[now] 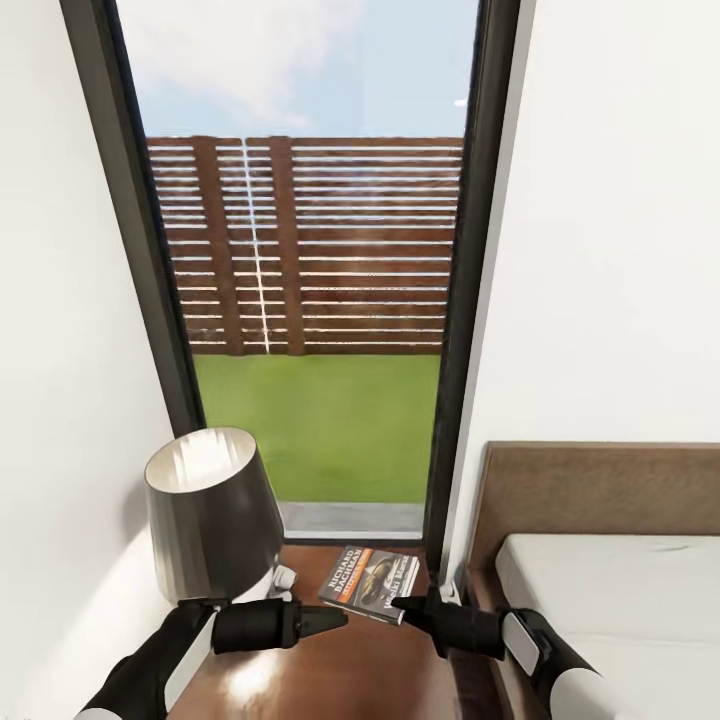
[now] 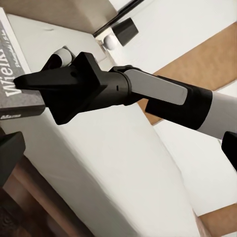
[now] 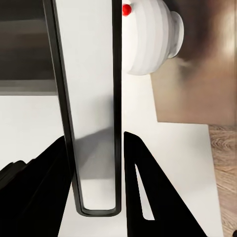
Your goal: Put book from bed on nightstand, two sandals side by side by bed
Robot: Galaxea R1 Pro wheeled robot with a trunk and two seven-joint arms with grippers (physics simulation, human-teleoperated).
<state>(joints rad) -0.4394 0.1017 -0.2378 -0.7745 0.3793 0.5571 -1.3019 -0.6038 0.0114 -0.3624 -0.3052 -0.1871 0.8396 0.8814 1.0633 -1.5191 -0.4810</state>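
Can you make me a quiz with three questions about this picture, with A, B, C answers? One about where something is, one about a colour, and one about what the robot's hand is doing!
1. Where is the book?
A. in the air
B. on the bed
C. on the grass

2. What colour is the lamp shade outside?
A. red
B. dark grey
C. yellow

3. What is the right gripper doing?
A. hanging far from everything
B. holding the lamp
C. shut on the book's edge

Answers: 1 A, the book is held up by the right gripper. 2 B, the shade is dark grey, pale inside. 3 C, the right wrist view shows its fingers on both sides of the book's edge.
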